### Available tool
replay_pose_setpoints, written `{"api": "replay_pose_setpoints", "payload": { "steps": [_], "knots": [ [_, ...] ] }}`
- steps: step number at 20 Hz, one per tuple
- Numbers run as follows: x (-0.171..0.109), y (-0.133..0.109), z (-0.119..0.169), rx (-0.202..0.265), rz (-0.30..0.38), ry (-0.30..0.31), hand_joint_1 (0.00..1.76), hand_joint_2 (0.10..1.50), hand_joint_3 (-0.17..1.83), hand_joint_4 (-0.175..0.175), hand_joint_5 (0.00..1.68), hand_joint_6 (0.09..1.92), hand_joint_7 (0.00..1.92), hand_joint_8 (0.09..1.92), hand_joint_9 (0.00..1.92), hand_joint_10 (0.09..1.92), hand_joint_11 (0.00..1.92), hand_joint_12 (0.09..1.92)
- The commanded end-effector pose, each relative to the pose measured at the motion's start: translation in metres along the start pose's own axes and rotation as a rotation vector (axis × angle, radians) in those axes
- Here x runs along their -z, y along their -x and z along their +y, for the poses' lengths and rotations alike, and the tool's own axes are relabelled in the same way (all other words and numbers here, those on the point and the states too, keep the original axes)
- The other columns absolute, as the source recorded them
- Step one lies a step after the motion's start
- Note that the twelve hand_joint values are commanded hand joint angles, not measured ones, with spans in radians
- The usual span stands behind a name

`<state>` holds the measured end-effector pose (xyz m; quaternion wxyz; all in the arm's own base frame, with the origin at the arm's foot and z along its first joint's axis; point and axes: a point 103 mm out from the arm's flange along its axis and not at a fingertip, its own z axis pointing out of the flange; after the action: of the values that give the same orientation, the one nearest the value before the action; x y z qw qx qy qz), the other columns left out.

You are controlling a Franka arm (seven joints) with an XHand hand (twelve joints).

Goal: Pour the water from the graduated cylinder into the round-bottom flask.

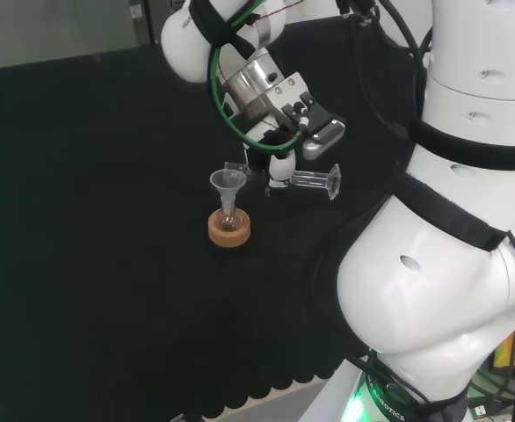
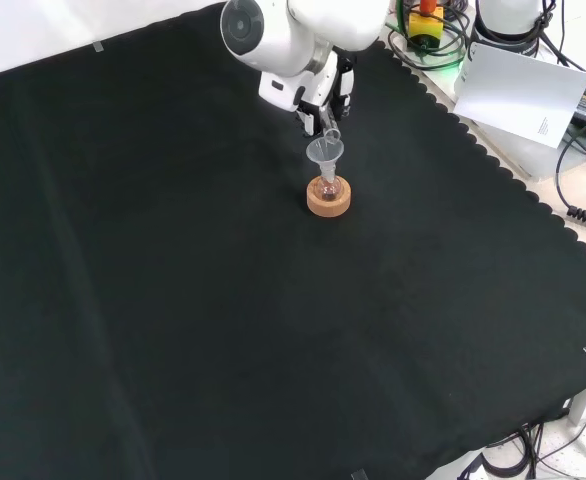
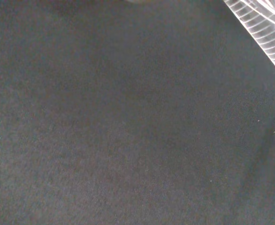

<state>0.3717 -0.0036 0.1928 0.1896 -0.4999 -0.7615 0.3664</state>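
The hand (image 1: 279, 167) grips the graduated cylinder (image 1: 315, 183) horizontally; beside the hand, a funnel (image 1: 227, 185) sits in the round-bottom flask (image 1: 228, 220).

light: even, bright overhead — glare on white arm links (image 1: 433, 290) | shadows: faint | wrist view: soft, dim — cloth (image 3: 128, 122) blurred

Bench under black cloth (image 2: 173, 300); cork ring (image 2: 329, 199) on cloth, carrying flask (image 2: 327, 187) with funnel (image 2: 324, 151).
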Motion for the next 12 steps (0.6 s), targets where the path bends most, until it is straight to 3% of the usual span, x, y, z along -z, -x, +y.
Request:
{"api": "replay_pose_setpoints", "payload": {
  "steps": [1,4,7,12],
  "knots": [
    [0.004,-0.004,-0.001,-0.01,-0.018,-0.015,1.11,1.15,-0.02,-0.1,0.95,1.08,1.21,0.36,1.43,0.09,1.33,0.71],
    [0.004,-0.005,-0.001,-0.016,-0.017,-0.022,1.11,1.15,-0.02,-0.1,0.95,1.08,1.21,0.36,1.43,0.09,1.33,0.71],
    [-0.004,0.016,-0.009,-0.014,-0.011,-0.015,1.11,1.15,-0.02,-0.1,0.95,1.08,1.21,0.36,1.43,0.09,1.33,0.71],
    [-0.001,0.01,-0.008,-0.03,-0.034,-0.033,1.11,1.15,-0.02,-0.099,0.95,1.08,1.21,0.36,1.43,0.09,1.33,0.71]
  ]
}}
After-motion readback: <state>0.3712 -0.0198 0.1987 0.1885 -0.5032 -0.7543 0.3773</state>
